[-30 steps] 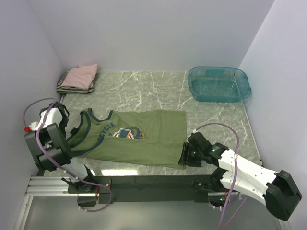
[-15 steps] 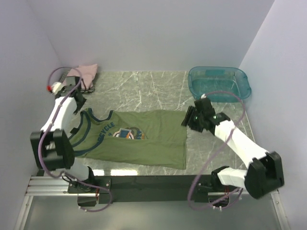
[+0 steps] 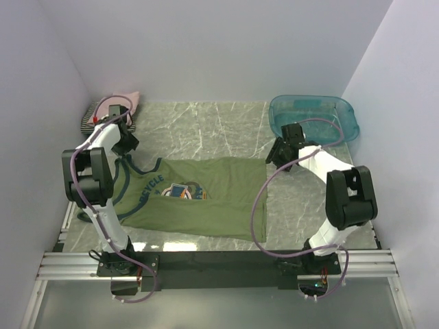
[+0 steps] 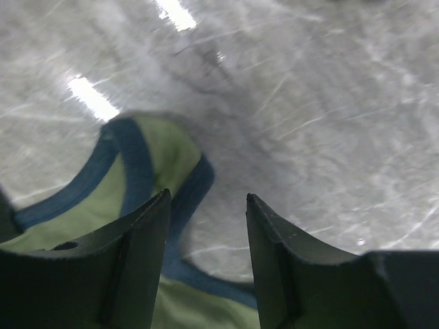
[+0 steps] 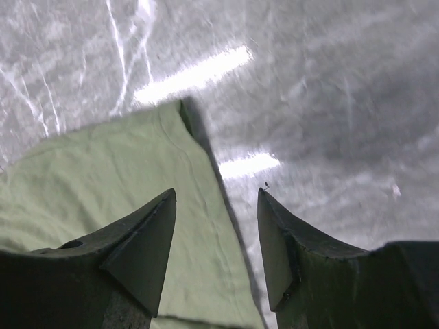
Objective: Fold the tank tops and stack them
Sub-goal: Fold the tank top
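Note:
The olive-green tank top [image 3: 206, 199] with navy trim and a round chest print lies on the marble table, its near side folded over part of the print, straps to the left. My left gripper [image 3: 129, 144] is open, low over the far shoulder strap [image 4: 147, 161], which lies under and ahead of its left finger. My right gripper [image 3: 276, 155] is open, low over the far hem corner [image 5: 171, 130]; the hem edge runs between its fingers. Neither holds cloth. A folded pink top [image 3: 131, 100] on a striped one [image 3: 89, 118] sits at the far left, partly hidden by my left arm.
A see-through teal plastic tub [image 3: 314, 118] stands at the far right, just behind my right arm. Walls close in the left, back and right sides. Bare marble [image 3: 206, 130] lies between the shirt and the back wall.
Both arms have swung from the near edge of the shirt to its far edge: the left to the far strap, the right to the far hem corner. The shirt has not moved.

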